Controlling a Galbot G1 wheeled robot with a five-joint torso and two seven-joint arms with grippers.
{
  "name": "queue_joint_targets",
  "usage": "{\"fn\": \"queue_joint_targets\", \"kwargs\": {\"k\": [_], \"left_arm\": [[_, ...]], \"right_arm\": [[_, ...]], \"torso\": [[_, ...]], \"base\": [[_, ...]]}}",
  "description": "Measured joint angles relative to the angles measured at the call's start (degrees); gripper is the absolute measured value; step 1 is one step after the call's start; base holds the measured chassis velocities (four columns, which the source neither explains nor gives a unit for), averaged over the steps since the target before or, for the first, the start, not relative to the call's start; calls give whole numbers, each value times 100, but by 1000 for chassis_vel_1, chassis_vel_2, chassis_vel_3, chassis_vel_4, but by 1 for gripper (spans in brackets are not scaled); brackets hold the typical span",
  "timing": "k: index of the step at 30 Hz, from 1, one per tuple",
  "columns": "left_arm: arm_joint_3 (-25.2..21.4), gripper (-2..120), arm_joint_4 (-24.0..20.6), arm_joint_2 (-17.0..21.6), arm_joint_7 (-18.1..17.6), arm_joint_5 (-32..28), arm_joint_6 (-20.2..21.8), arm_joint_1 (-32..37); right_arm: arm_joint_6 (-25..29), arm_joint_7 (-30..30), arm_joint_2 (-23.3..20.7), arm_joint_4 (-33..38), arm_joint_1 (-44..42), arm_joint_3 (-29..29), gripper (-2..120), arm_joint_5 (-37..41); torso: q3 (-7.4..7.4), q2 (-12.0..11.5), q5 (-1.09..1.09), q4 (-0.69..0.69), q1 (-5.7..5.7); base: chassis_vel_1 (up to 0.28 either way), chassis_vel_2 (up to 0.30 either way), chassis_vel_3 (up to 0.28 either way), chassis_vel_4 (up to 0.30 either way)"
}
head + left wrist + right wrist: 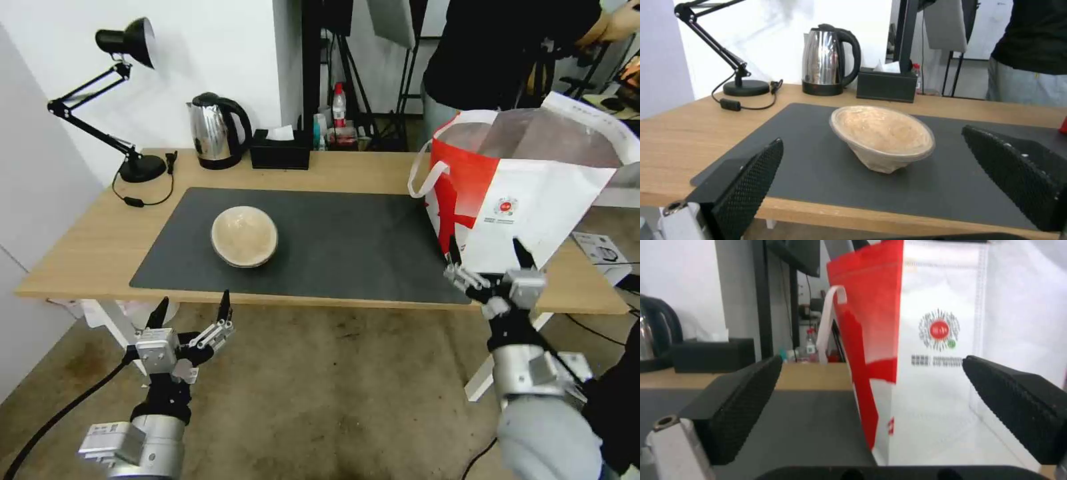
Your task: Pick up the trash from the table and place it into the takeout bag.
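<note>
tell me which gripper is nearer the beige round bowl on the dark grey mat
Left. The left gripper hangs open just off the table's near edge, facing the beige round bowl. The right gripper is open far across the mat, at the white and red takeout bag.

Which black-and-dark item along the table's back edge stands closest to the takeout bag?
The black tissue box; the steel kettle and desk lamp stand farther left.

One beige bowl (244,236), one takeout bag (527,193) (red side panel), one steel kettle (215,131), one tissue box (280,149), one desk lamp (127,100).
</note>
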Motion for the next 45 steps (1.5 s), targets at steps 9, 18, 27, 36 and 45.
{"fn": "queue_joint_targets", "kwargs": {"k": [9, 18, 27, 36, 45], "left_arm": [[-6, 100, 0, 1, -5, 2, 23, 24], [1, 100, 6, -4, -6, 2, 28, 17], [8, 100, 30, -6, -6, 4, 31, 6], [-7, 100, -3, -5, -7, 3, 34, 27], [-1, 100, -4, -7, -8, 11, 35, 31]], "right_arm": [[-1, 117, 25, 61, -289, -127, 100, -208], [-15, 202, 104, 206, -568, -283, 100, -127], [24, 185, 124, 240, -664, -297, 100, -152], [20, 158, 103, 344, -902, -382, 100, -199], [42, 71, 121, 357, -1097, -418, 100, -314]], "torso": [[0, 0, 0, 1, 0], [0, 0, 0, 0, 0], [0, -1, 0, 0, 0], [0, -1, 0, 0, 0], [0, -1, 0, 0, 0]], "base": [[0, 0, 0, 0], [0, 0, 0, 0], [0, 0, 0, 0], [0, 0, 0, 0], [0, 0, 0, 0]]}}
